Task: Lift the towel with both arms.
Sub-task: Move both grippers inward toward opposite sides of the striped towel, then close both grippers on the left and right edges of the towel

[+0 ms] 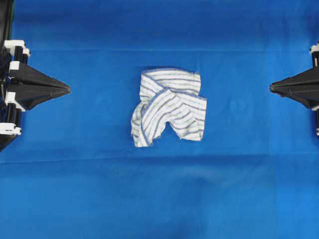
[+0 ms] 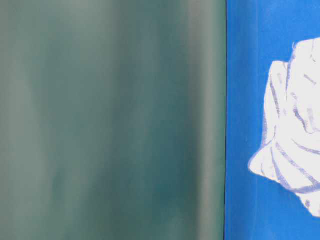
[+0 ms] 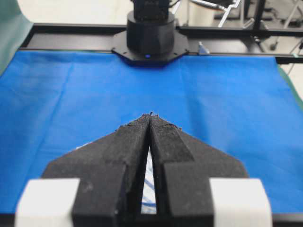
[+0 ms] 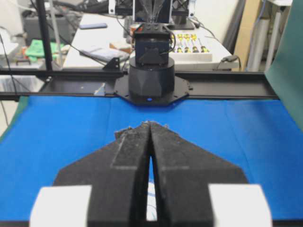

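Bare blue cover [image 1: 89,189] around towel [image 1: 169,107] — nothing between it, either gripper

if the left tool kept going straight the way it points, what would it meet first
Probably the towel. The left tool, shut, points across bare blue cover toward the middle, where the towel lies crumpled. Its height above the cover is unclear, so it might pass over.
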Robot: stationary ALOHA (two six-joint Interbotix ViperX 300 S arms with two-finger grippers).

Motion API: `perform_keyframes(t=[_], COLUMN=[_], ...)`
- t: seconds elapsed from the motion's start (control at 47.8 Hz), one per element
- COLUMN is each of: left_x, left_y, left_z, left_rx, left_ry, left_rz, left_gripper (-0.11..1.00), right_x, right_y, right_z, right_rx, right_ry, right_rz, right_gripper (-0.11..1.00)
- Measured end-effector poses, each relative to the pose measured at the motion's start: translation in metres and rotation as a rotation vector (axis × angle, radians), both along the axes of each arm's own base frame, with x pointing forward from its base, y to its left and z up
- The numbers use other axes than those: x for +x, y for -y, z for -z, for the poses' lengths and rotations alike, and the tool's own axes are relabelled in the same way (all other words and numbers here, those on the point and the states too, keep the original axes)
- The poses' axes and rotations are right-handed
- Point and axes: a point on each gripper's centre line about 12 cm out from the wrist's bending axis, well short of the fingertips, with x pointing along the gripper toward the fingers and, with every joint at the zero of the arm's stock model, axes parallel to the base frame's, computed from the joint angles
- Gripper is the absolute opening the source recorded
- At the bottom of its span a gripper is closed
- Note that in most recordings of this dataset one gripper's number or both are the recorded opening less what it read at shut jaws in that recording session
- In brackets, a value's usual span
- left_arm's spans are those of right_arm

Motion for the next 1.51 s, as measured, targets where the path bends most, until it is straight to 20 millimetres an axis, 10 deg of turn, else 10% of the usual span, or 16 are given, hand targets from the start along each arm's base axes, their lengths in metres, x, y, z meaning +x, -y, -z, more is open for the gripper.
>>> perform_keyframes(t=[0.628, 0.733, 0.984, 1.508], left_x=[0.055, 0.069, 0.100, 0.142], left_y=[0.010, 0.014, 0.022, 0.028], left_z=[0.058, 0.073, 0.106, 0.184], left_rx=[-0.053, -0.051, -0.043, -0.033], left_ry=[-0.266, -0.334, -0.466, -0.649], left_rz=[0.032, 0.044, 0.060, 0.059], left_gripper=[0.02, 0.20, 0.88, 0.89], right_x=[0.048, 0.059, 0.092, 0.139], right_y=[0.000, 0.000, 0.000, -0.004], right_z=[0.052, 0.068, 0.103, 0.182], right_rx=[0.070, 0.084, 0.100, 0.134], right_ry=[-0.360, -0.431, -0.610, -0.898], right_rz=[0.007, 0.012, 0.023, 0.043], right_gripper=[0.01, 0.03, 0.67, 0.64])
